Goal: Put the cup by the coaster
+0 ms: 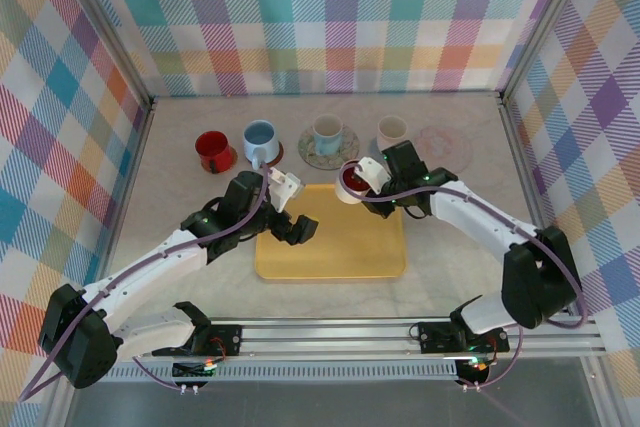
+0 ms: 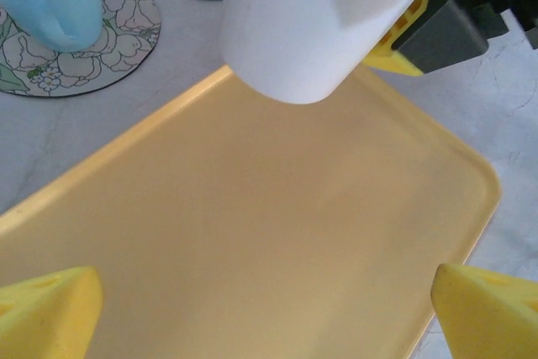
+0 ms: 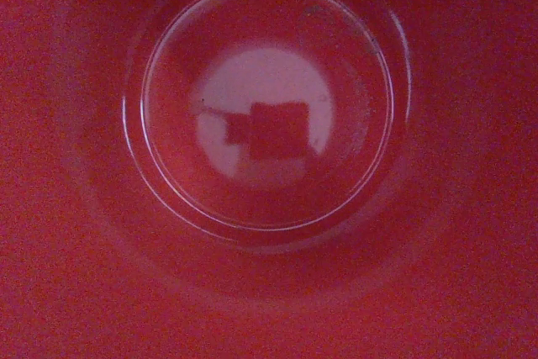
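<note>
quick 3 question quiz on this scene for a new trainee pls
1. True or false: the left gripper is shut.
2. Which gripper holds the white cup with the red inside?
3. The free coaster lies: A) left of the red cup, B) at the right end of the back row, C) under the blue cup.
Key: 1 false, it is open above the yellow tray; 2 the right gripper; 3 B.

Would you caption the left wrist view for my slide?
White, red-lined mug held above the yellow tray, floral coaster beyond.
</note>
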{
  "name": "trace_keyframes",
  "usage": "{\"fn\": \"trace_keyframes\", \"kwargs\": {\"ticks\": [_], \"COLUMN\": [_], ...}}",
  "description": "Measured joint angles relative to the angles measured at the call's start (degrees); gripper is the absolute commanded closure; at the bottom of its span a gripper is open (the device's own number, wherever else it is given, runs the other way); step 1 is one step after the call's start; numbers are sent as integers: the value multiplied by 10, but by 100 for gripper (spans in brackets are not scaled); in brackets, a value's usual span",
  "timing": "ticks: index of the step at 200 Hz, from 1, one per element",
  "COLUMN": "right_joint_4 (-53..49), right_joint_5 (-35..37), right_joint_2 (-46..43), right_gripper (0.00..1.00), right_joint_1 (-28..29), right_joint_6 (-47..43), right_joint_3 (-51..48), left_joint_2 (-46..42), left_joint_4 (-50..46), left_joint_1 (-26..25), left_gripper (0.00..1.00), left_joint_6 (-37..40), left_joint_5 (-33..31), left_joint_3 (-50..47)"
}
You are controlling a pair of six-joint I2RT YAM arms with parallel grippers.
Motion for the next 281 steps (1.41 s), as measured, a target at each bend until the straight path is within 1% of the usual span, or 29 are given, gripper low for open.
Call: {"fn": "trace_keyframes", "kwargs": {"ticks": [27,60,142,169,224,281], "right_joint_4": [-6,-18,-75,-87,-87,-84], "right_joint_5": [20,43,80,93,118,121], "right_joint_2": [-24,-51,-55,-42,1,65], "right_gripper": [100,100,100,100,100,100], "right_joint_1": [-5,-22,-111,-141,-201,-252], "right_joint_6": [17,48,138,176,239,259], "right_joint_3": [0,0,65,84,87,105], "left_joint_2": [9,41,157,180,219,244], "left_joint_4": [7,35,84,97,118,130], "left_joint_1": [0,0,0,0,0,0], "left_gripper": [0,0,0,0,0,0], "left_joint_6": [2,7,33,32,31,27], "left_joint_5": [-2,-4,25,33,35,35], "left_joint_3": [20,47,120,133,150,155]}}
